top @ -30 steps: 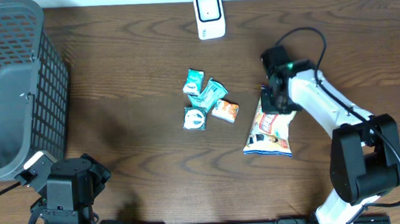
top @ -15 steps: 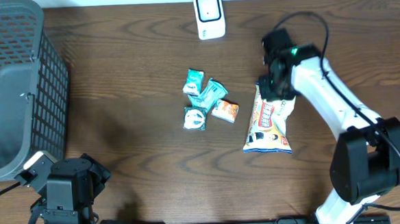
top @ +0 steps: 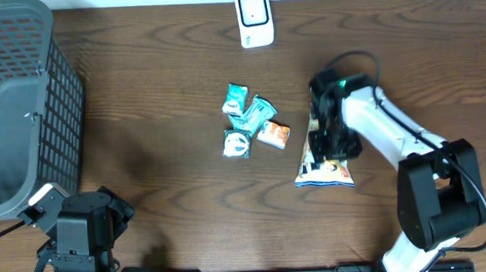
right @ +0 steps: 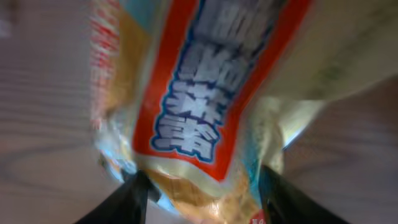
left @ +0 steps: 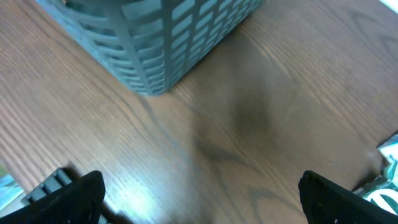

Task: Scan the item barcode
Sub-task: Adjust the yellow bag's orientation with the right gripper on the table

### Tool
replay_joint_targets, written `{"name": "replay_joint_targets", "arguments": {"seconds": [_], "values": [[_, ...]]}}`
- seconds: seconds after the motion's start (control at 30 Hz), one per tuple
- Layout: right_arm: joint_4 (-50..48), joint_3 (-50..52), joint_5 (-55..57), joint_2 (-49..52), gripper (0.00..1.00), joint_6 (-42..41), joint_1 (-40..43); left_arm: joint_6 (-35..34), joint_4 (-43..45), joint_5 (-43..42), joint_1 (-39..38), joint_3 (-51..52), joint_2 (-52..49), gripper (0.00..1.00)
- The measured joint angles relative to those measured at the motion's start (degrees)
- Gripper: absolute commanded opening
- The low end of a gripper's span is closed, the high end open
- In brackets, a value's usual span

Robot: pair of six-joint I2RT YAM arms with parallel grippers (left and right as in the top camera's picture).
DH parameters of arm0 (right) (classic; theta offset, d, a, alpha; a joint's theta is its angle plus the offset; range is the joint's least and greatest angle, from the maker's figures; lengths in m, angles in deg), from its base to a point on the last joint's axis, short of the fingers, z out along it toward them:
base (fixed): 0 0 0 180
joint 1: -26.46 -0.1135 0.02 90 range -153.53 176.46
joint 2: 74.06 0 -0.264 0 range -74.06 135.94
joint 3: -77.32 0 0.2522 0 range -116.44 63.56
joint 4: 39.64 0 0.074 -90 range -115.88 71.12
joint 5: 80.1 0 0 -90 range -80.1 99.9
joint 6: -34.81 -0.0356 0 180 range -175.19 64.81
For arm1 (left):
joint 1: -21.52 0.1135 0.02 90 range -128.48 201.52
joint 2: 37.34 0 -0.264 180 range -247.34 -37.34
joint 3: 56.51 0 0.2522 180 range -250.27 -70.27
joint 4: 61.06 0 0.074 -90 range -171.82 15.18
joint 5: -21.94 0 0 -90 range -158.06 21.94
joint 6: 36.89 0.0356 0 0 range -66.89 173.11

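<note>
My right claw (right: pixel 203 194) straddles the snack bag (right: pixel 205 93); gripping or not, I cannot tell. Slick film may slip free.

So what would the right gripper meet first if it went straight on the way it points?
The snack bag: it fills the view between the right gripper fingers, apparently very close, though depth is unclear.
</note>
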Motion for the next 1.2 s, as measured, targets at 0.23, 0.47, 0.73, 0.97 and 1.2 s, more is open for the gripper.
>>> {"name": "replay_joint_targets", "arguments": {"seconds": [0.23,0.47,0.73,0.97,1.2], "values": [[-0.7,5.2,-0.1,0.0,0.46,0.2,0.3,0.0,0.0,0.0,0.0,0.0,0.0,0.98],[8.4,-6.6,3.1,0.0,0.71,0.2,3.8,0.0,0.0,0.0,0.0,0.0,0.0,0.98],[10.5,-13.9,4.5,0.0,0.75,0.2,5.7,0.0,0.0,0.0,0.0,0.0,0.0,0.98],[3.9,-9.2,3.9,0.0,0.09,-0.4,5.7,0.0,-0.1,0.0,0.0,0.0,0.0,0.98],[-4.3,-1.3,-0.2,0.0,0.02,-1.3,5.7,0.0,0.0,0.0,0.0,0.0,0.0,0.98]]}}
